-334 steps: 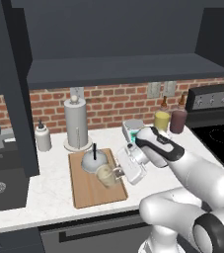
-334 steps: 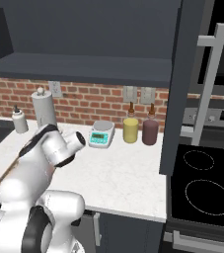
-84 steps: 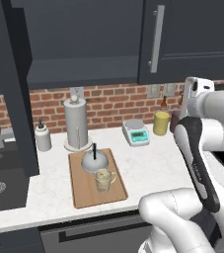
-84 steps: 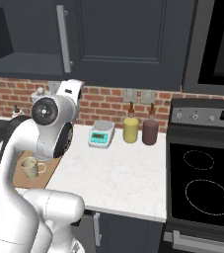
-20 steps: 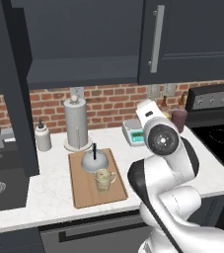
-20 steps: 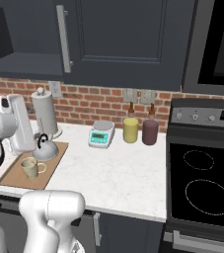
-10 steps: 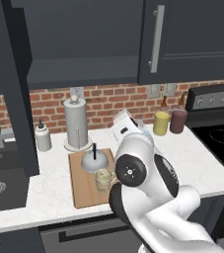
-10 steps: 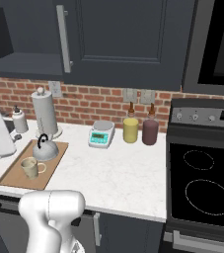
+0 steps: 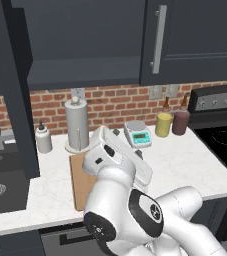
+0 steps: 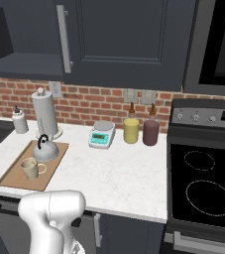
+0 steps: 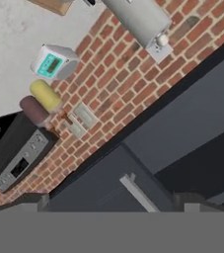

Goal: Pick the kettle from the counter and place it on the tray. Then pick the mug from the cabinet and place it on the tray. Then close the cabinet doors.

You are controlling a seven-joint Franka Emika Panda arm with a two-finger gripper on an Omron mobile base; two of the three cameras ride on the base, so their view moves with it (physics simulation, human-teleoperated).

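Note:
The light-grey kettle [image 10: 45, 149] and the beige mug [image 10: 30, 168] stand side by side on the wooden tray [image 10: 12, 177] on the white counter [image 10: 114, 173]. In the left base view my arm covers both, and a strip of the tray [image 9: 78, 180] shows beside it. The right cabinet door [image 10: 109, 34] is closed, its silver handle [image 10: 63, 37] upright. The left cabinet door [image 9: 10, 90] stands swung out, and the cabinet [image 9: 85, 40] behind it is open. My gripper [image 11: 116, 202] is open, its tips wide apart with nothing between them, facing the brick wall and the cabinet underside.
A paper-towel cylinder [image 10: 44, 116] stands behind the tray, a white bottle [image 10: 20, 121] to its left. A scale [image 10: 101, 135], a yellow jar [image 10: 131, 130] and a dark jar [image 10: 150, 131] line the wall. The stove [image 10: 203, 188] lies right, the sink [image 9: 0, 187] left.
My arm has swung from the right side leftward and down over the tray. Earlier the right cabinet door stood open; it is closed now.

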